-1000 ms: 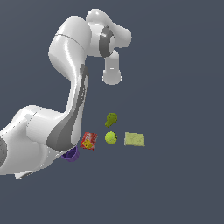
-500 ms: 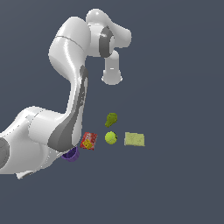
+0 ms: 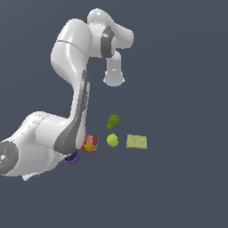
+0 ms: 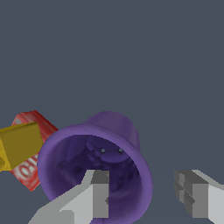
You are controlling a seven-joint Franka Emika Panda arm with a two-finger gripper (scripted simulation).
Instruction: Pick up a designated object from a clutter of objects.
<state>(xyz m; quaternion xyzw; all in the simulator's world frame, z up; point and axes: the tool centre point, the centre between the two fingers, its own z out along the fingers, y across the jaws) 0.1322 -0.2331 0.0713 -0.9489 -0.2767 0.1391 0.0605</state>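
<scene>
1. wrist view: the purple cup (image 4: pixel 98 168) filled the lower middle of the frame, its wide rim toward the camera and its narrower base away, so its long axis ran roughly along the line of sight with a slight tilt.
2. the darker purple inside was plainly visible through the open mouth.
3. the gripper (image 4: pixel 146 192) had its jaws spread apart; one fingertip (image 4: pixel 99 192) sat over the cup's mouth and the other stood outside the rim, so the rim wall lay between them. whether either touched the cup could not be told.
4. the red-and-yellow flat packet (image 4: pixel 26 148) lay just beside the cup, partly hidden behind its rim.
5. exterior view: the cup (image 3: pixel 72 157) showed only as a purple sliver at the edge of the white arm (image 3: pixel 73 93), which covered most of it; the gripper itself was hidden there.
6. the packet (image 3: pixel 90 143) lay just beside the cup, toward the exterior view's right.
7. further toward that side were the yellow-green ball (image 3: pixel 112 140) and the pale green flat block (image 3: pixel 136 142), with the olive-green lumpy piece (image 3: pixel 113 121) near the ball.
</scene>
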